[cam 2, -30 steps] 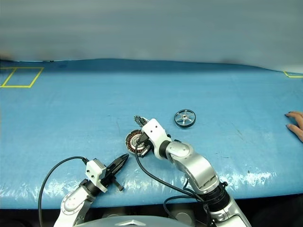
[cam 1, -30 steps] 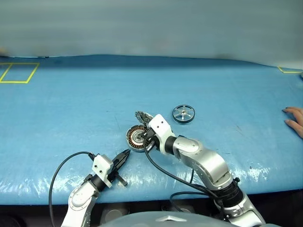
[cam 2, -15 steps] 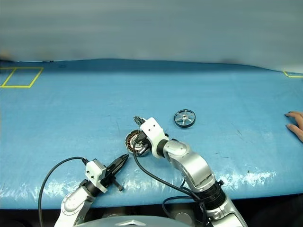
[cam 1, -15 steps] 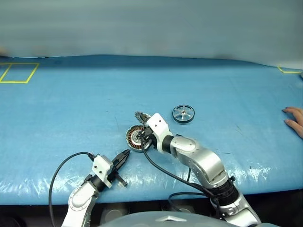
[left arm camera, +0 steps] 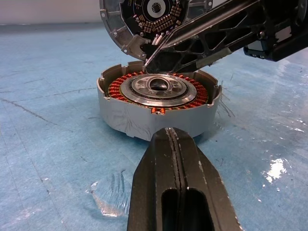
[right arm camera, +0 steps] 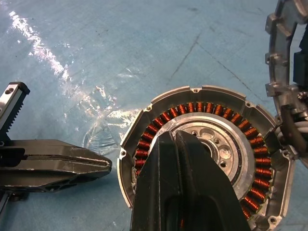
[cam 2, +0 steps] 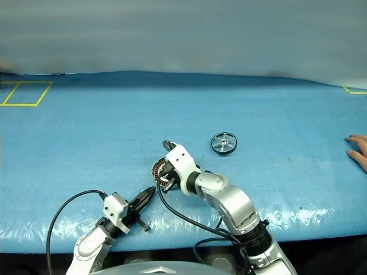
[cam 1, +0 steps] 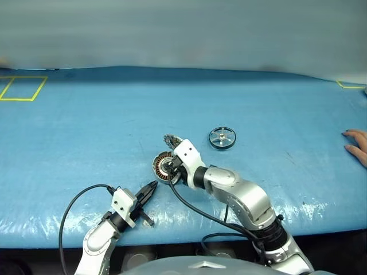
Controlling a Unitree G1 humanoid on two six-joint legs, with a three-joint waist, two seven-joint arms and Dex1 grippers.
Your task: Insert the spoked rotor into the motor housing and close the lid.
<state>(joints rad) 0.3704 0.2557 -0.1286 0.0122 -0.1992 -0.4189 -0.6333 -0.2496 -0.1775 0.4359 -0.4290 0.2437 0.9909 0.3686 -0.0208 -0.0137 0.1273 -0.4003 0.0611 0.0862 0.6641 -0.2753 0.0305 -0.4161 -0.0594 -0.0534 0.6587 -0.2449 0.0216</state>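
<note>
Across the whole scene runs a blue-covered table (cam 1: 86,137); its far edge meets a grey wall and its near edge lies just in front of the arms. Yellow tape outlines (cam 1: 23,87) sit at the far left corner and another at the far right edge, and broad bare blue lies open to the left and beyond the parts. At the right edge a person's hand (cam 1: 358,144) rests on the cover, well apart from the work.

Near the middle stands the motor housing (left arm camera: 159,108), upright, its copper windings ringing a silver core, nothing seated in it. The lid (left arm camera: 144,21) is hinged up behind it, standing tilted with its patterned face toward the housing. The right gripper (right arm camera: 174,144) hangs over the housing's core with its fingers pressed together, clamped on nothing that I can see; whether its tip touches the core cannot be told. The left gripper (left arm camera: 175,144), fingers likewise together and empty, points level at the housing's wall from just beside it, near the table's front edge.

The spoked rotor (cam 1: 222,138) lies flat, apart to the right of the housing, with clear cover all round it
</note>
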